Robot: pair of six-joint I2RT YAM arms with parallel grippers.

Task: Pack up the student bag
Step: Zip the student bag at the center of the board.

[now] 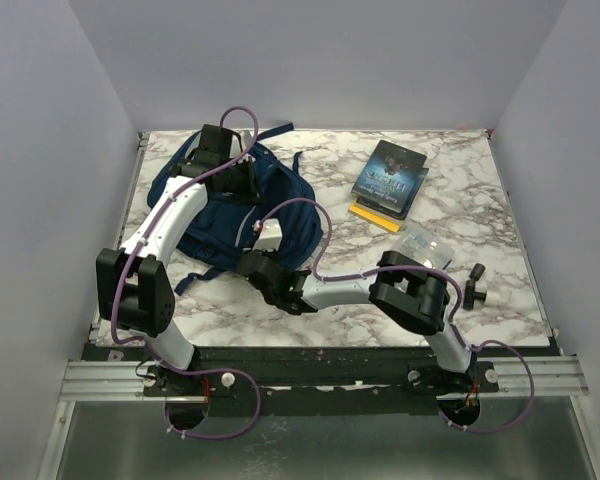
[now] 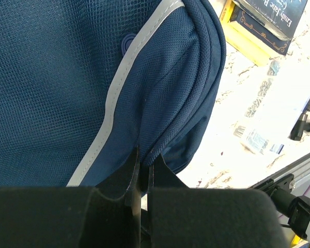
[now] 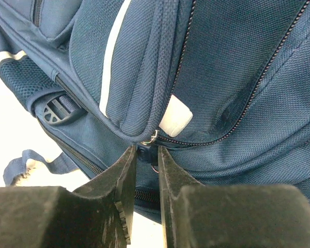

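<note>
The student bag (image 1: 212,222), a navy backpack with pale grey trim, lies at the back left of the marble table. My left gripper (image 1: 238,172) reaches over its far side. In the left wrist view that gripper (image 2: 144,159) is shut on a fold of the bag's fabric beside a grey stripe (image 2: 123,90). My right gripper (image 1: 256,264) comes at the bag's near edge from the right. In the right wrist view its narrow jaws (image 3: 147,151) are closing on a dark zipper pull (image 3: 146,154) just under a white tab (image 3: 175,117) and a metal ring.
A dark book (image 1: 391,174) lies on a yellow flat item (image 1: 374,215) at the back right. A clear plastic pouch (image 1: 426,246) and a small black part (image 1: 477,281) sit nearer the right arm. A black buckle (image 3: 54,109) hangs on the bag's side.
</note>
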